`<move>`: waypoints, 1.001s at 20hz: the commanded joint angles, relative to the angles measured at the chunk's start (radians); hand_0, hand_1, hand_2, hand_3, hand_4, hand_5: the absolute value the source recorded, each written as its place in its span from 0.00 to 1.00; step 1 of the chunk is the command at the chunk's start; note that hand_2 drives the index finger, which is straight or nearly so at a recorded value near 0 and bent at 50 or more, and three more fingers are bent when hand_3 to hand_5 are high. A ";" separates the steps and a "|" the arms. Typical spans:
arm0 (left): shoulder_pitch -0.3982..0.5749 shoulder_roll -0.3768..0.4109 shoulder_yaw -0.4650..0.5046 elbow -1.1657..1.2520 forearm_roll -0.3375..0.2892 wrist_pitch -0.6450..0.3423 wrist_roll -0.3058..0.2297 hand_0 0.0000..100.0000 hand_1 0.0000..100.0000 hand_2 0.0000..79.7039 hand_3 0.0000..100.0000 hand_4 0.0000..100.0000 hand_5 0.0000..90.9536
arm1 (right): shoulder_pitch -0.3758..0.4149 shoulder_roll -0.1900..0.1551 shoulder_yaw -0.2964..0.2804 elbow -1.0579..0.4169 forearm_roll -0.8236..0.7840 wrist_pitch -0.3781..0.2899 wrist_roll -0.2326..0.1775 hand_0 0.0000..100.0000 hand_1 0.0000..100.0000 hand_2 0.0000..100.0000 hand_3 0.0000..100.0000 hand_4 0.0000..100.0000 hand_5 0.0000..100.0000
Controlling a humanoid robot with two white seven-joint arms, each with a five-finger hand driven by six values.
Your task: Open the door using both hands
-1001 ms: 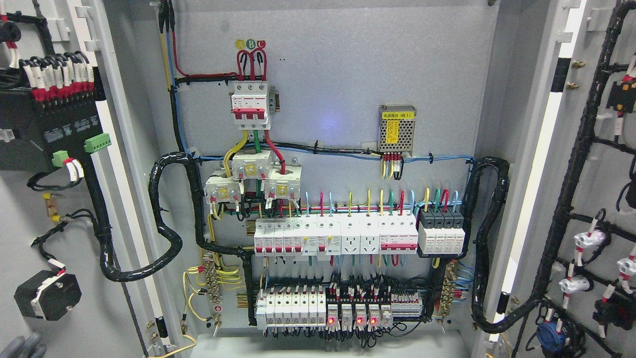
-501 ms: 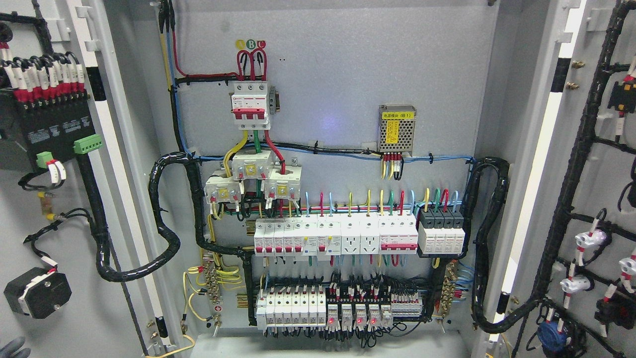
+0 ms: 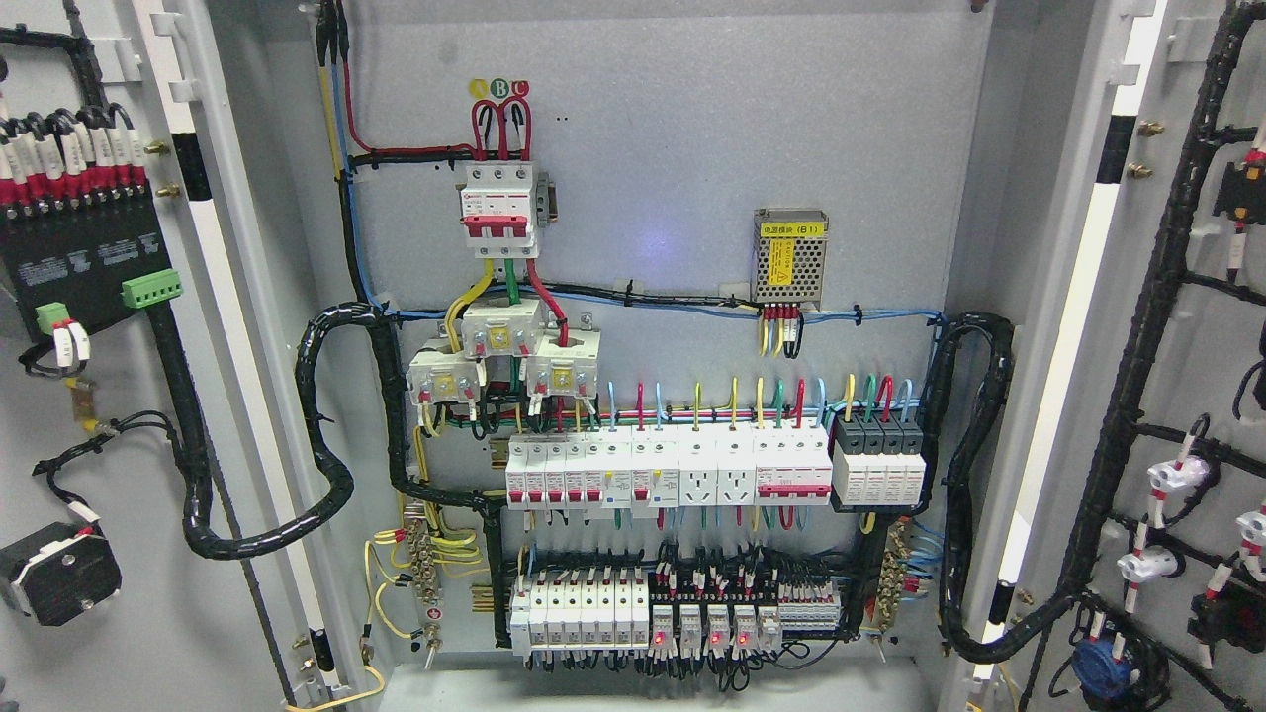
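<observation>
The electrical cabinet stands wide open. Its left door (image 3: pixel 119 643) is swung out to the left, with its inner face showing a black terminal module (image 3: pixel 84 262) and a black round part (image 3: pixel 59 583). The right door (image 3: pixel 1212 336) is swung out to the right, its inner face carrying black cable runs and white connectors (image 3: pixel 1177 478). Between them is the grey back panel (image 3: pixel 673 148) with a red-and-white main breaker (image 3: pixel 499 208) and rows of breakers (image 3: pixel 668 473). Neither of my hands shows in the head view.
Thick black corrugated cables loop from the cabinet to each door, at the left (image 3: pixel 326 475) and at the right (image 3: pixel 974 494). A small mesh power supply (image 3: pixel 789 255) sits high on the panel. Red lamps glow on the bottom relays (image 3: pixel 697 638).
The left door has swung further out to the left, its parts sliding toward the picture's edge. The grey fingers at the bottom left corner have left the frame. The right door barely shifted.
</observation>
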 commanded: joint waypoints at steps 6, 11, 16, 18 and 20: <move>-0.037 0.039 0.028 0.104 0.040 0.002 0.003 0.00 0.00 0.00 0.00 0.00 0.00 | 0.000 -0.004 -0.002 -0.010 0.000 -0.001 0.000 0.19 0.00 0.00 0.00 0.00 0.00; -0.046 0.041 0.028 0.121 0.048 0.004 0.004 0.00 0.00 0.00 0.00 0.00 0.00 | 0.011 -0.005 0.013 -0.025 0.001 -0.003 0.001 0.19 0.00 0.00 0.00 0.00 0.00; -0.049 0.052 0.028 0.122 0.062 0.004 0.004 0.00 0.00 0.00 0.00 0.00 0.00 | 0.015 -0.020 0.056 -0.033 0.003 -0.010 0.005 0.19 0.00 0.00 0.00 0.00 0.00; -0.048 0.053 0.028 0.121 0.068 0.004 0.004 0.00 0.00 0.00 0.00 0.00 0.00 | 0.017 -0.036 0.084 -0.033 0.004 -0.029 0.005 0.19 0.00 0.00 0.00 0.00 0.00; -0.046 0.056 0.028 0.115 0.068 0.004 0.004 0.00 0.00 0.00 0.00 0.00 0.00 | 0.014 -0.056 0.098 -0.033 0.004 -0.049 0.005 0.19 0.00 0.00 0.00 0.00 0.00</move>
